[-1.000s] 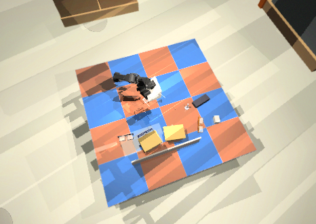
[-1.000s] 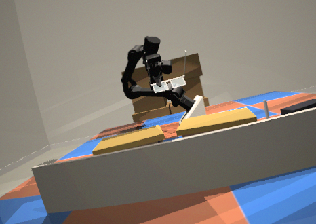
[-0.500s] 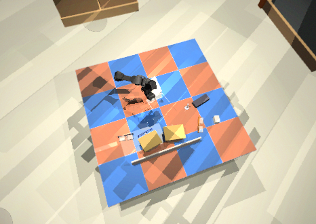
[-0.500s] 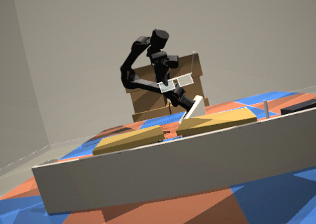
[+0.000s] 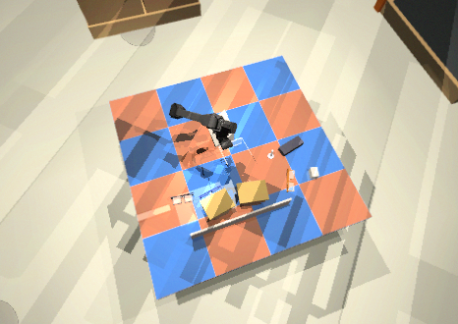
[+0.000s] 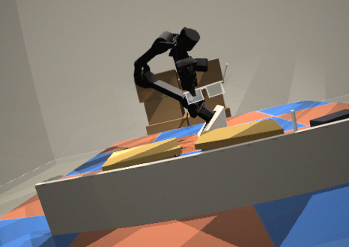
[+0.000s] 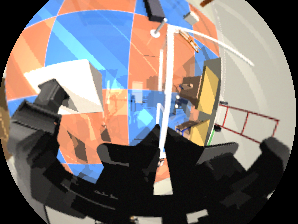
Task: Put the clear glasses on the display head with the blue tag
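Well, the pincer (image 5: 227,161) (image 6: 193,93) (image 7: 160,127) grips the clear glasses (image 6: 215,90) (image 7: 169,75), no container holding them

Two yellow blocks (image 5: 253,192) (image 6: 240,135) (image 7: 207,92), one dark case (image 5: 291,145) (image 6: 331,117) (image 7: 154,10), one white cube (image 5: 314,172) (image 7: 191,19).

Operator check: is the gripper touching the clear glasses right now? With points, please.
Touching. The wrist view shows the gripper (image 5: 227,163) (image 6: 194,93) (image 7: 160,127) closed on the pale frame of the clear glasses (image 5: 237,141) (image 6: 215,90) (image 7: 168,85), which runs straight into its fingertips.

place: lab-like robot room | black robot arm (image 5: 198,116) (image 6: 162,86) | checkered tabletop (image 5: 281,113) (image 6: 176,228) (image 7: 107,30) | plain walls (image 6: 93,30)
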`<state>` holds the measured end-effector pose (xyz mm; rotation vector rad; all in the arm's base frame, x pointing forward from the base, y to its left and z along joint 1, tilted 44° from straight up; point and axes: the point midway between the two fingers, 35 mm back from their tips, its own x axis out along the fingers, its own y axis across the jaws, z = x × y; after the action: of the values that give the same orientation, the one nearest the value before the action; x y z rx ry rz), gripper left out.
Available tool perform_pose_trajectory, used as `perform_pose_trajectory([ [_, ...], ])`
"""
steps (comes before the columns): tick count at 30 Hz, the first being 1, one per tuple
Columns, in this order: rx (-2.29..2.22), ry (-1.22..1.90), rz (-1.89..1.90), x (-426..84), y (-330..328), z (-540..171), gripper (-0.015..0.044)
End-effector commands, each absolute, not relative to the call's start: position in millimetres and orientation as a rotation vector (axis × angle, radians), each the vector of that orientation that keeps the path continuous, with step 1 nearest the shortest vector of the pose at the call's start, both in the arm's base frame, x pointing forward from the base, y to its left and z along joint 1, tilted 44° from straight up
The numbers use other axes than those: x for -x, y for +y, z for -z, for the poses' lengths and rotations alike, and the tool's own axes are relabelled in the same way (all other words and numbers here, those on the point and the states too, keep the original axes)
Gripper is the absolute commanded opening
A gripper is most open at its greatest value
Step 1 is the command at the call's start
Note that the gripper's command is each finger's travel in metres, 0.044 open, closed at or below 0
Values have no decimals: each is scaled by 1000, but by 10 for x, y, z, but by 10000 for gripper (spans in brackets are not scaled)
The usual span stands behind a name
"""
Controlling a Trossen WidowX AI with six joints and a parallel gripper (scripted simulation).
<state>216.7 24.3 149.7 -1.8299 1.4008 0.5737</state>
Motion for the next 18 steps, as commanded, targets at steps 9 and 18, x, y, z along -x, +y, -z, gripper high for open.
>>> perform_pose_trajectory([
  [9,1689,1558,-544,-2373,322,-1151,0],
  [18,1592,1671,-515,-2481,339,-862,0],
])
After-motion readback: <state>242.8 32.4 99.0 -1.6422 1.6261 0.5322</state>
